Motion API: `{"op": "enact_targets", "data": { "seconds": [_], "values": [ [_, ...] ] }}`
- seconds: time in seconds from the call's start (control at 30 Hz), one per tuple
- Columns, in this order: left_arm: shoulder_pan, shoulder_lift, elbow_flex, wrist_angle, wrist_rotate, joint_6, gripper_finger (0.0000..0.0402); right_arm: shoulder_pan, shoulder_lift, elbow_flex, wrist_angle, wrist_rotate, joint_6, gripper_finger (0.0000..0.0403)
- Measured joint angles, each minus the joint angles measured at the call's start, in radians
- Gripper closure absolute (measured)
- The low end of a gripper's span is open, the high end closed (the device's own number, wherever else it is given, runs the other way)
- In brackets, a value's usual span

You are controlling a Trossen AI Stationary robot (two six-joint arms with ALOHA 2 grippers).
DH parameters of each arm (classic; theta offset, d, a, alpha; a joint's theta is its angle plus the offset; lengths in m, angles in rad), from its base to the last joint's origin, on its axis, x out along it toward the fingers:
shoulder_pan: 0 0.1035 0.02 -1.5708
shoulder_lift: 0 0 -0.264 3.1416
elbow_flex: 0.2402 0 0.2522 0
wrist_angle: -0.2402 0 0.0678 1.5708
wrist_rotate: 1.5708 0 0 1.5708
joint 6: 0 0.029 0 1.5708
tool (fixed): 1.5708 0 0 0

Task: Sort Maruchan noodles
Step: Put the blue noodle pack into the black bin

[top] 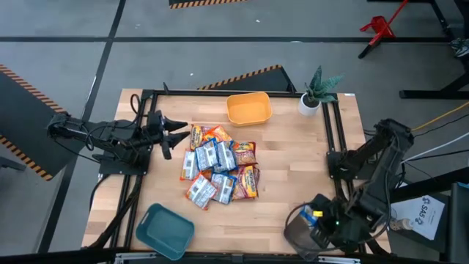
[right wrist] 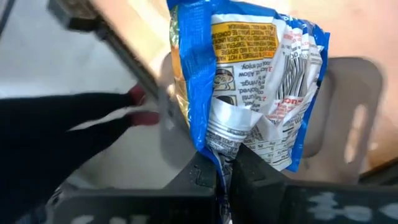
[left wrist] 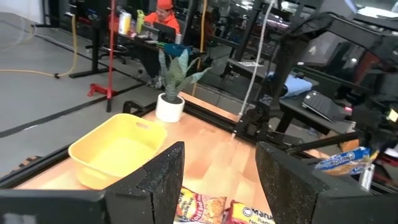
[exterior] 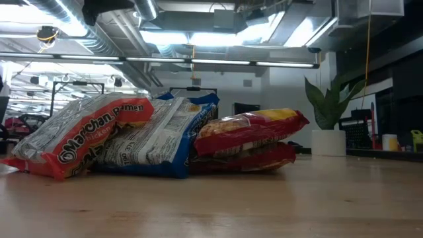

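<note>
A pile of Maruchan noodle packets (top: 218, 173), blue-white, orange-yellow and red, lies on the middle of the wooden table; the low view shows them stacked (exterior: 158, 142). My left gripper (top: 176, 132) stands open at the pile's left, level, above the table, with nothing between its fingers (left wrist: 217, 180). My right gripper (top: 316, 217) is at the near right corner, shut on one blue-white packet (right wrist: 249, 81) over the grey bin (top: 297, 236). My right gripper pinches the blue-white packet by a crumpled end edge (right wrist: 222, 144) between its two fingers. The fingers slant steeply down from above. The packet reaches out beyond the fingertips, lifted clear of the table, over the grey bin (right wrist: 351, 106).
A yellow bin (top: 249, 108) stands at the far middle, a teal bin (top: 165, 231) at the near left. A potted plant (top: 315, 92) sits at the far right corner. Black frame rails run along the table's left and right sides. A person sits at a desk beyond the table (left wrist: 163, 17).
</note>
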Motion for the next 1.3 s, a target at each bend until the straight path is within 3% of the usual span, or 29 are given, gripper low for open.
{"op": "enact_targets", "data": {
  "seconds": [0.27, 1.3],
  "values": [
    [0.0, 0.0, 0.0, 0.0, -0.018, -0.002, 0.0208, -0.001, 0.025, 0.001, -0.01, -0.11, -0.011, 0.0403],
    [0.0, 0.0, 0.0, 0.0, -0.026, -0.009, 0.0208, 0.004, 0.208, 0.0, 0.069, -0.157, -0.115, 0.039]
  ]
}}
